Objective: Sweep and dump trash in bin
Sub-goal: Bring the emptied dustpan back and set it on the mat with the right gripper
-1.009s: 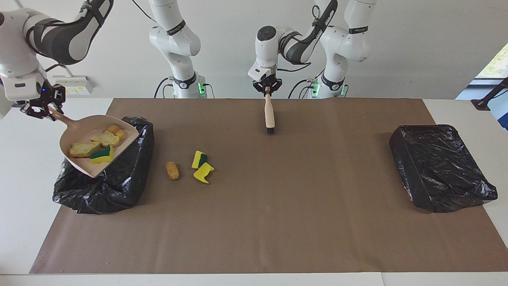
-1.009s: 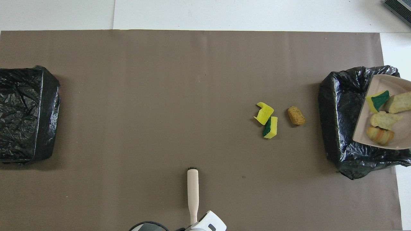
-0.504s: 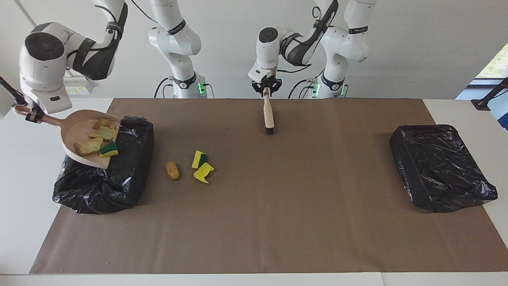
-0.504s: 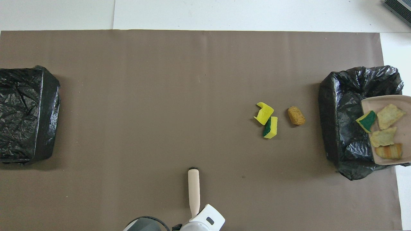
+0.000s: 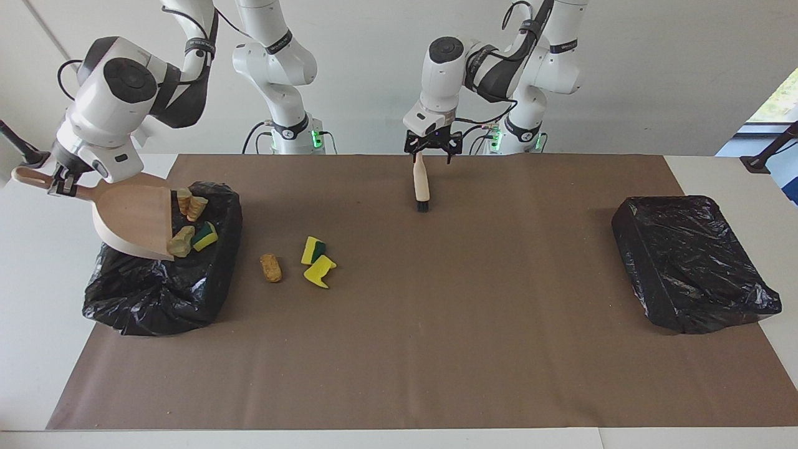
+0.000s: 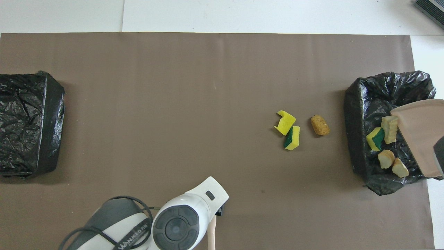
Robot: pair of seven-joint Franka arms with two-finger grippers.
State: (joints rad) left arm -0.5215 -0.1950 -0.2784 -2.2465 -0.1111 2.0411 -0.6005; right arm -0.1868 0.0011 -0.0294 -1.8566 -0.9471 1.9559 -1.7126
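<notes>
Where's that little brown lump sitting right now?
The brown lump lies on the brown mat toward the right arm's end of the table, between the open black bin and the two yellow sponge bits.

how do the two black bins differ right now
The bin at the right arm's end sits open, with the tilted dustpan over it and four scraps tumbling in; the bin at the left arm's end shows only crinkled plastic and no scraps. Three scraps lie on the mat beside the first, none beside the second. Both are wrapped in crinkled black plastic.
</notes>
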